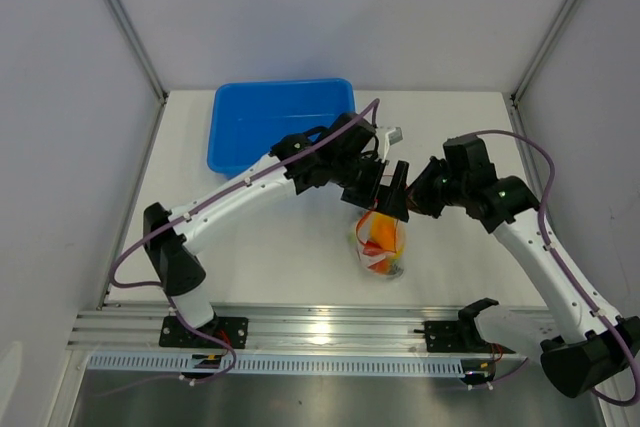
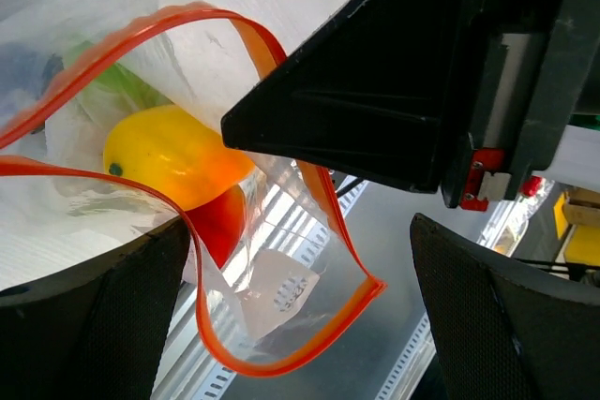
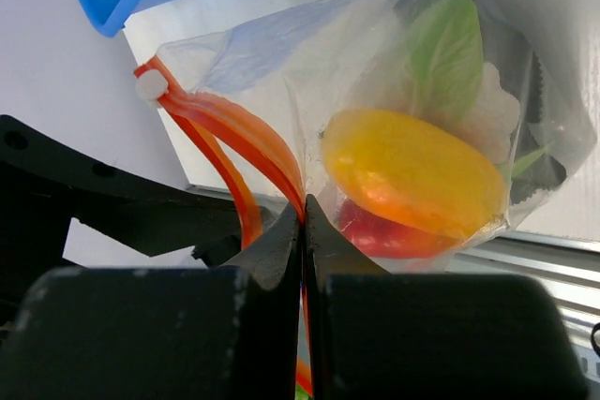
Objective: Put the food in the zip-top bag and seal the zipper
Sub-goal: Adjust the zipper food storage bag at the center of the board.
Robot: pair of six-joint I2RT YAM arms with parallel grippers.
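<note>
The zip-top bag (image 1: 381, 244) hangs by its mouth between the two arms, above the table's near part. Through the clear plastic show the food pieces: a yellow-orange piece (image 3: 412, 170), a red one (image 3: 384, 231) and white cauliflower with a green leaf (image 3: 450, 44). My right gripper (image 3: 303, 211) is shut on the red-orange zipper (image 3: 234, 138), with the strip pinched between its fingertips. My left gripper (image 2: 300, 325) is open, and a corner of the bag's mouth (image 2: 309, 325) hangs between its fingers without touching them. The zipper (image 2: 141, 30) gapes in a loop.
The blue tub (image 1: 280, 122) stands at the back left of the table, behind the left arm. The metal rail (image 1: 320, 332) runs along the near edge below the bag. The two grippers (image 1: 390, 195) are almost touching each other.
</note>
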